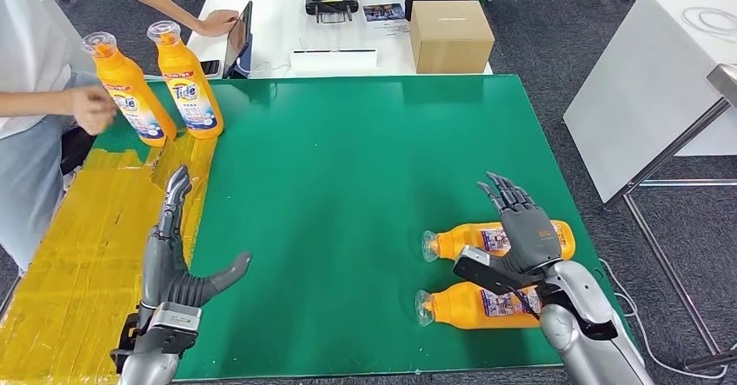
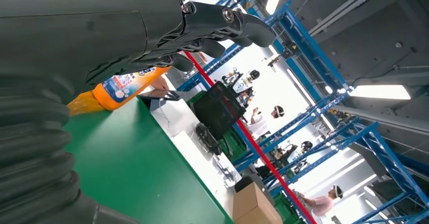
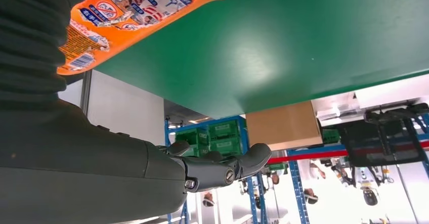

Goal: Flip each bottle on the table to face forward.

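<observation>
Two bottles point(image 1: 156, 85) stand upright by a person's hand point(image 1: 91, 107); two lying bottles point(image 1: 487, 272) remain — roughly half done. Right hand point(image 1: 521, 233) hovers above them, fingers spread (holding nothing); left hand point(image 1: 187, 263) likewise empty.

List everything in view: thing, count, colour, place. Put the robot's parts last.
Standing Tide bottles: 2, orange, far left of the table, upright.
Lying bottles: 2, orange, near right, on their sides, caps toward the left.
Table mat: 1, green, covers most of the table.
Taped strip: 1, yellow, along the table's left side.
Cardboard box: 1, brown, on the white table behind.
Person's hands: 2, one beside the leftmost standing bottle, one at the tablet on the white table behind.
Left hand: 1, grey, open, over the left edge of the mat.
Right hand: 1, grey, open, above the lying bottles.
</observation>
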